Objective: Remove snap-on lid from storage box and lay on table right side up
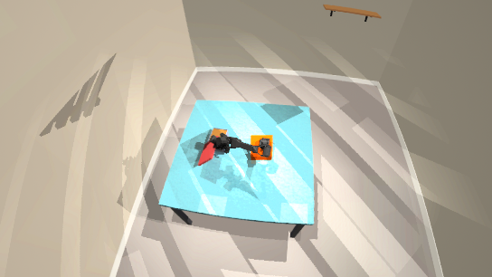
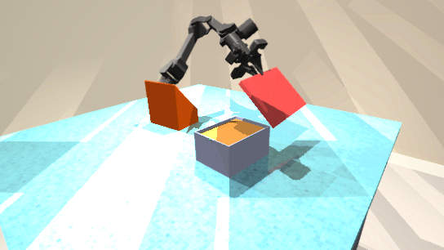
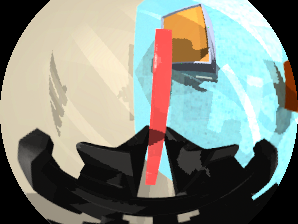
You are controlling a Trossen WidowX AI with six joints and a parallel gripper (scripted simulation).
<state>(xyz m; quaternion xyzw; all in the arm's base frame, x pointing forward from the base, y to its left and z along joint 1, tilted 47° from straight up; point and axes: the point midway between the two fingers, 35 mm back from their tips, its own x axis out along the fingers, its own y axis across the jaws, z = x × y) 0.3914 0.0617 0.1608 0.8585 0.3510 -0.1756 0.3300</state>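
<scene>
My gripper (image 2: pixel 250 70) (image 3: pixel 156 128) (image 1: pixel 216 146) is shut on the upper edge of the red lid (image 2: pixel 273 95) (image 1: pixel 206 155) (image 3: pixel 158 96). The lid hangs tilted in the air, off to the right of and behind the storage box. The grey storage box (image 2: pixel 232 148) stands open on the table, with its orange inside showing; it also shows in the wrist view (image 3: pixel 190 35). In the wrist view the lid appears edge-on between my fingers. In the top view part of the box (image 1: pixel 218 131) shows past the arm.
An orange wedge-shaped base (image 2: pixel 168 104) (image 1: pixel 262 147) carries the arm, behind and left of the box. The light blue table (image 2: pixel 122 196) (image 1: pixel 253 190) has its right edge (image 2: pixel 377 176) beyond the lid's side.
</scene>
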